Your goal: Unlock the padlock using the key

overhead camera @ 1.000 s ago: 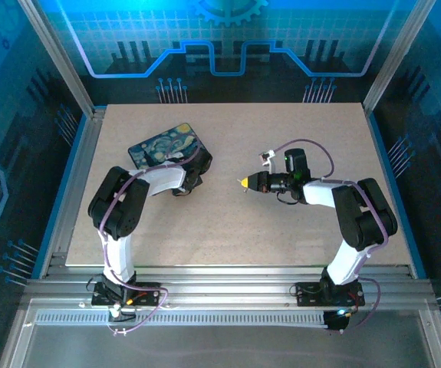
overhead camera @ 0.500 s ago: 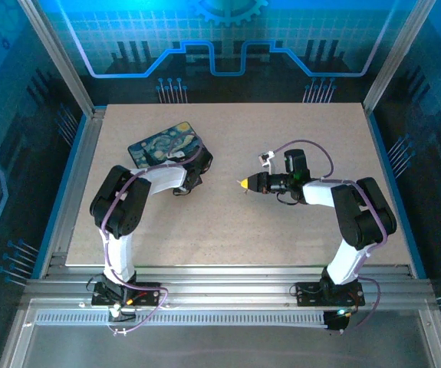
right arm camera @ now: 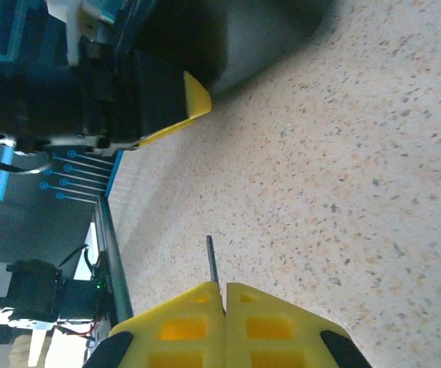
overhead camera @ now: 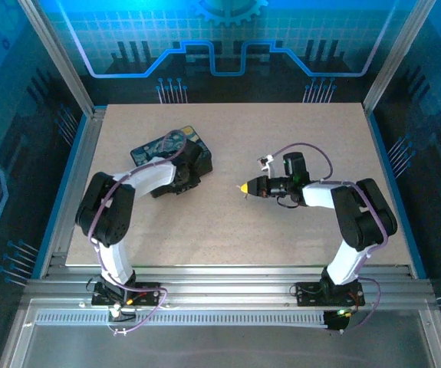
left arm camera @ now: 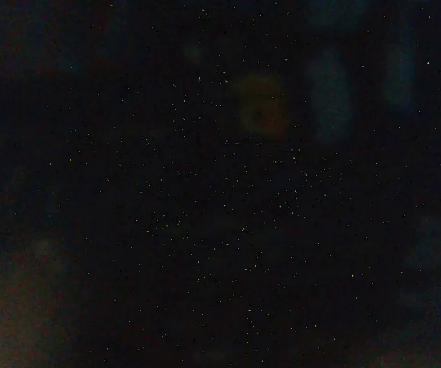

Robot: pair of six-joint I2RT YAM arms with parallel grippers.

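Two arms reach out over the worktop. My right gripper sits near the middle, a bit toward the right edge, and points at the left edge. In the right wrist view its yellow fingers are pressed flat together and pinch the key. The key is a thin grey sliver poking straight out of the seam, its tip over the speckled surface and touching nothing else I can see. My left gripper is toward the far-left corner, down on the near-right end of the painted box. That box is a dark case with a blue-and-yellow swirl print, lying skewed to the worktop edges. Left jaw width: can't tell. From above the wrist covers the fingers, and the left wrist view is near black with faint blurs. The two grippers are well apart, bare worktop between them. Up top-left in the right wrist view is a yellow-tipped dark piece, low near the surface; can't tell what it belongs to.
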